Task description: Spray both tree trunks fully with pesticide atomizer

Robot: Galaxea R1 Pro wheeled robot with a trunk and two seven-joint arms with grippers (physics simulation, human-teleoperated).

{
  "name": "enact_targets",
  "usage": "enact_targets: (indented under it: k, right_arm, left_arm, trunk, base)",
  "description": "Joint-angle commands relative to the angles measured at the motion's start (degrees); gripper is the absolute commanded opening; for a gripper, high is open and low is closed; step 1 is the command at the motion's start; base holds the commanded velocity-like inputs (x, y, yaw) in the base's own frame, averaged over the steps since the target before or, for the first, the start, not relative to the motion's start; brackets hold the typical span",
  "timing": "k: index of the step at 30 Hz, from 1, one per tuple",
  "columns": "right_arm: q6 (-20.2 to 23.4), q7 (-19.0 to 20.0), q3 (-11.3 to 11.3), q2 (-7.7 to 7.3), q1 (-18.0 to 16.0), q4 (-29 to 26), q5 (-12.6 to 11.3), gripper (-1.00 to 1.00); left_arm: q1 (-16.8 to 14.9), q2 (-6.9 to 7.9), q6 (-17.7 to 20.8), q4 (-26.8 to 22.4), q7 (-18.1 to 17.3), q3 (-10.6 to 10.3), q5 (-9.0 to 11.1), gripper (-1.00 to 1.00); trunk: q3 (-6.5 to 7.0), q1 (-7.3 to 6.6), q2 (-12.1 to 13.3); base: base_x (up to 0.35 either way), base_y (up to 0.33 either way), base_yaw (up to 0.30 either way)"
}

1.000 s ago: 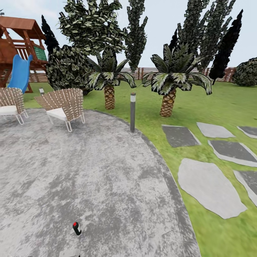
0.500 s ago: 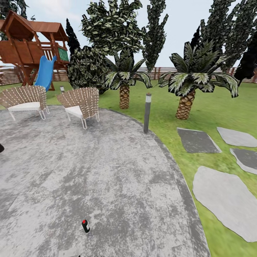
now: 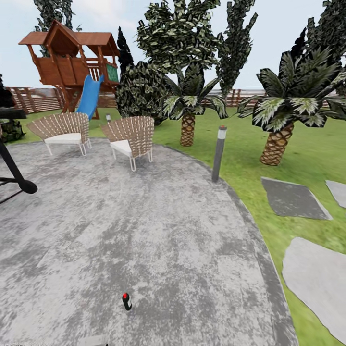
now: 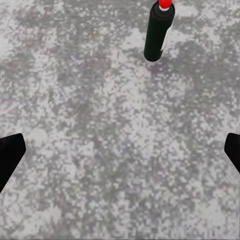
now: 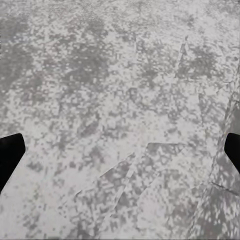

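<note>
Pesticide atomizer (image 3: 127, 302) (black body, red cap) is standing upright on the mottled grey paving (image 3: 144, 230), near the head view's lower edge. Left gripper (image 4: 120, 150) is hovering with fingers wide apart, the atomizer (image 4: 159, 31) standing ahead of it, untouched. Right gripper (image 5: 120, 150) is likewise gaping over bare paving (image 5: 120, 100). Lawn (image 3: 307, 144) and stepping stones (image 3: 293, 199) are flanking the patio.

My left gripper (image 4: 120, 152) and right gripper (image 5: 120, 152) have plain black fingertips at the frames' side edges.
</note>
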Motion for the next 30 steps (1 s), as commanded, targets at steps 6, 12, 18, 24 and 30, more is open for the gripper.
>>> enact_targets:
  k: [6, 12, 18, 24, 30]
  right_arm:
    - [-0.15, 0.03, 0.00, -0.02, -0.02, -0.05, 0.35, 1.00]
    - [-0.15, 0.03, 0.00, -0.02, -0.02, 0.00, 0.35, 1.00]
    - [-0.22, -0.02, 0.00, 0.05, -0.02, 0.19, 0.41, 1.00]
    - [-0.16, -0.21, -0.07, 0.08, -0.43, -1.07, 0.36, 1.00]
    - [0.33, -0.23, -0.31, -0.08, -5.50, -6.00, 0.35, 1.00]
  left_arm:
    - [-0.05, -0.01, -0.21, 0.06, -0.03, -0.04, 0.48, 1.00]
    - [-0.06, -0.01, -0.20, 0.06, -0.03, -0.04, 0.48, 1.00]
    - [-0.06, 0.08, -0.25, -0.36, -0.03, -0.04, 0.44, 1.00]
    - [-2.48, 0.20, 1.36, -5.25, -0.35, -0.33, 0.00, 1.00]
    - [-13.02, 0.21, 15.22, -11.01, -0.63, -0.68, -0.38, 1.00]
  trunk:
    - [-0.18, 0.01, -0.02]
    - [-0.30, 0.01, -0.02]
    - [-0.32, 0.01, -0.02]
    - [-0.32, 0.01, -0.02]
    - [-0.32, 0.01, -0.02]
  base:
    - [0.226, -0.181, 0.276]
    - [0.194, -0.204, 0.251]
    - [0.034, -0.089, 0.054]
    - [0.003, -0.007, 0.004]
    - [0.000, 0.000, 0.000]
